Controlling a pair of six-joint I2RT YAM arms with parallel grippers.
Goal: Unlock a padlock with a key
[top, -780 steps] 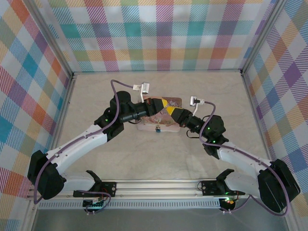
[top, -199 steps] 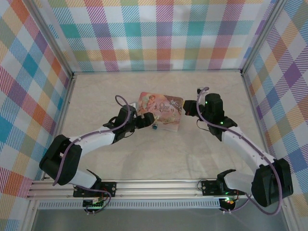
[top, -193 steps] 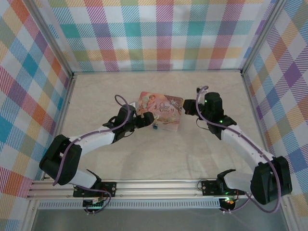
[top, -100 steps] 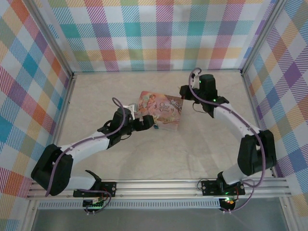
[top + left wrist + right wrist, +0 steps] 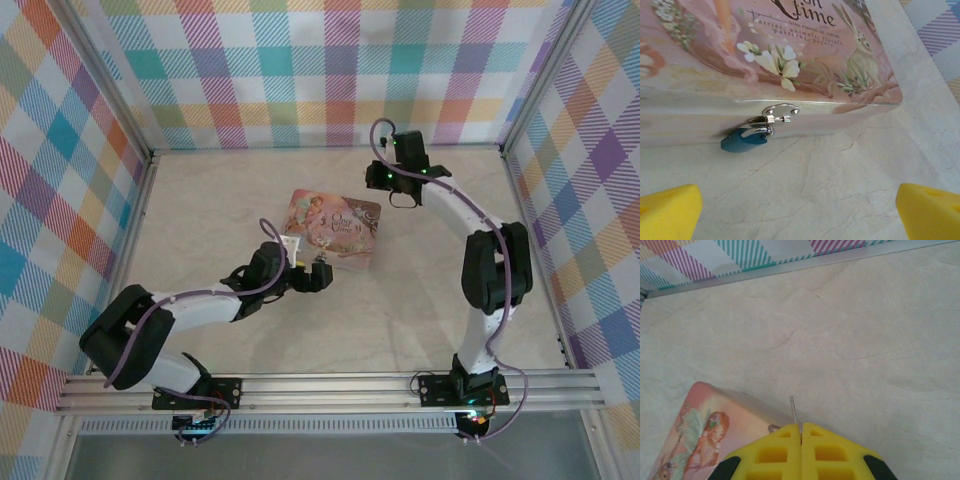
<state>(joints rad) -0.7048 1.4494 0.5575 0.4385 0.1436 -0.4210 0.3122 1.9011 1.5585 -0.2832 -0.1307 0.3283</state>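
Top view: your left gripper (image 5: pixel 318 276) is at the near edge of the pink tin (image 5: pixel 335 225), mid-table (image 5: pixel 200 200). Your right gripper (image 5: pixel 384 180) is near the back wall, apart from the tin, beyond its far right corner.

Left wrist: the blue padlock (image 5: pixel 742 141) hangs from the silver hasp (image 5: pixel 781 112) on the tin's front wall. Your left fingers (image 5: pixel 667 210) sit at the two bottom corners of the frame, so the jaws are spread wide. The padlock is ahead of them, not touched.

Right wrist: the yellow pads (image 5: pixel 775 450) are pressed together on the key (image 5: pixel 793 410), with its thin blade poking out in front. The tin's corner shows lower left, well to the left of the blade tip.
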